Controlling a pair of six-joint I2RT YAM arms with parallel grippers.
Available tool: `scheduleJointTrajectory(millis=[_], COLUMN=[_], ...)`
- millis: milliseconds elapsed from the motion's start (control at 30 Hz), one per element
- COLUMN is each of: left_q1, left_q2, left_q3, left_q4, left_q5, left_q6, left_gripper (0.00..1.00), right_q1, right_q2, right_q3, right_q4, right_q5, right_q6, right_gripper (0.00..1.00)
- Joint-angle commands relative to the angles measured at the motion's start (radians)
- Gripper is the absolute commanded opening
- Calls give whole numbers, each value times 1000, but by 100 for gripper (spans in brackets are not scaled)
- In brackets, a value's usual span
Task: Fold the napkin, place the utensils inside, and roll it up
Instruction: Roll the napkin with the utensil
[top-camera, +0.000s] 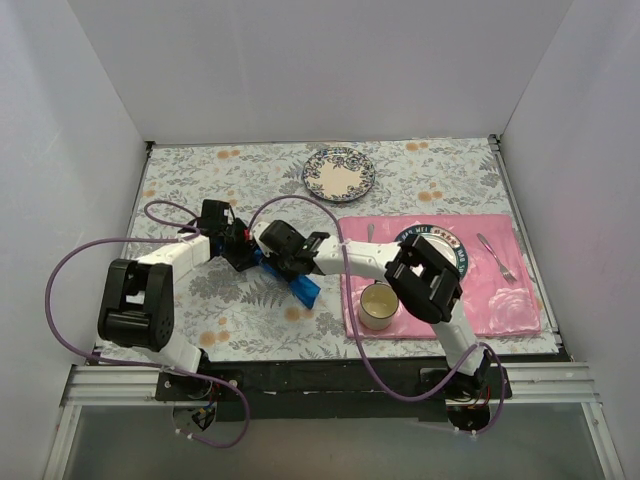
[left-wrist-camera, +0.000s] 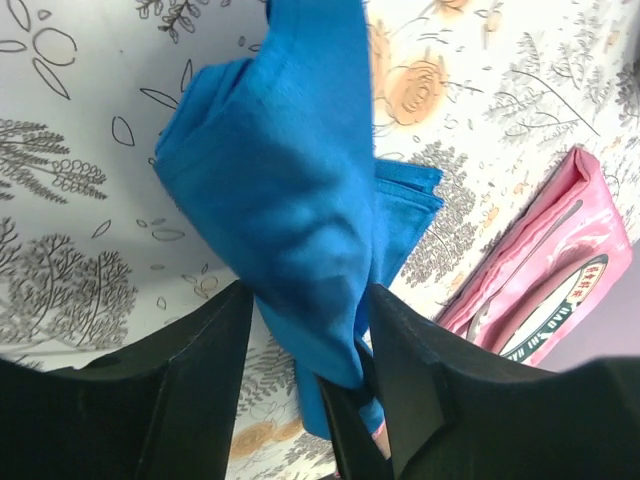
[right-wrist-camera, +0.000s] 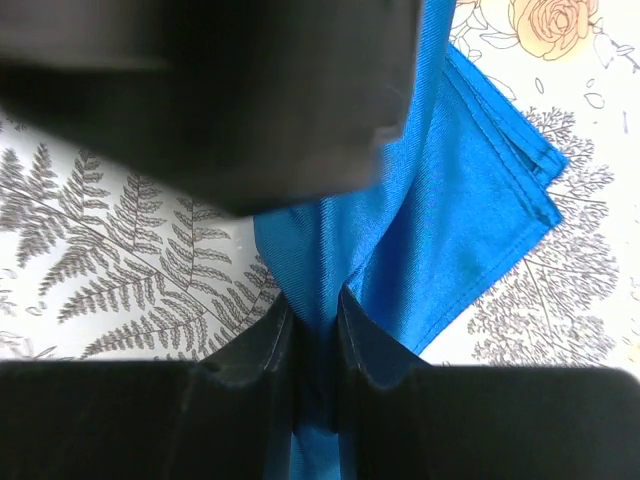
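On my left, the left end effector (top-camera: 232, 243) sits low over the floral desk (top-camera: 190, 180), left of centre. In its wrist view the fingers (left-wrist-camera: 200, 380) stand partly apart with a thick bunch of the napkin (left-wrist-camera: 280, 180) filling the gap between them, so I read it as letting go of the cloth. The napkin is bunched and folded between the two arms. Its upper part is lifted toward the left fingers, and a folded corner lies flat on the desk just left of the pink mat (top-camera: 510, 300). Right beside the left one, the right end effector (right-wrist-camera: 315, 310) has its fingers drawn nearly together, pinching a narrow ridge of the same napkin. From above, only a blue strip shows below the two end effectors, which are close to each other. Further right, a patterned plate (top-camera: 340, 173) rests at the far side of the desk, well apart from the cloth. A cup (top-camera: 378, 305) stands on the mat's near left corner, and a fork (top-camera: 497, 257) lies on the mat toward its right edge. A second plate on the mat is partly hidden by the right arm.
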Motion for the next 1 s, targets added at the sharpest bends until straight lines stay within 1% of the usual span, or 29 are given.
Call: scheduleJointTrajectory(millis=[0, 33, 67, 100, 133, 167, 233, 267, 333, 367, 400, 467, 567, 733, 833, 933, 967], left_q1=[-3, -3, -3, -3, -3, -3, -3, -3, -4, -4, -6, -13, -27, -35, -35, -35, -33], left_q2=[-136, -151, -171, -180, -186, -192, -192, -186, -159, -147, -121, -99, -56, 11, 34, 68, 79], left_q3=[63, 67, 67, 66, 64, 61, 49, 46, 43, 47, 51, 63, 83, 103, 91, 81, 80], left_q4=[-86, -99, -108, -119, -125, -127, -116, -108, -81, -71, -47, -24, 11, 47, 64, 70, 71], left_q5=[-81, -96, -99, -98, -92, -87, -66, -43, -26, 0, 10, 30, 36, 45, 22, 17, 14], left_q6=[78, 94, 98, 100, 100, 95, 85, 72, 60, 51, 43, 31, 14, -4, -4, -1, 2], left_gripper=[50, 51, 51, 51, 51, 52, 52, 52, 52, 52, 52, 52, 50, 49, 48, 47, 47], right_q1=[-103, -121, -137, -166, -182, -196, -237, -249, -276, -283, -297, -308, -322, -331, -332, -331, -332], right_q2=[1, 3, 6, 8, 11, 20, 37, 53, 73, 87, 96, 130, 156, 170, 167, 144, 129], right_q3=[-24, -27, -33, -51, -61, -73, -88, -94, -110, -120, -130, -142, -163, -176, -170, -147, -134], right_q4=[25, 30, 60, 79, 102, 150, 192, 215, 284, 330, 394, 456, 549, 576, 536, 423, 380], right_q5=[-302, -358, -462, -515, -564, -667, -766, -847, -918, -982, -1018, -1108, -1162, -1161, -1149, -1100, -1056], right_q6=[110, 127, 164, 183, 204, 229, 302, 327, 396, 422, 486, 544, 621, 635, 600, 507, 473], right_gripper=[21, 21, 22, 22, 23, 23, 23, 23, 22, 22, 22, 21, 21, 26, 28, 31, 32])
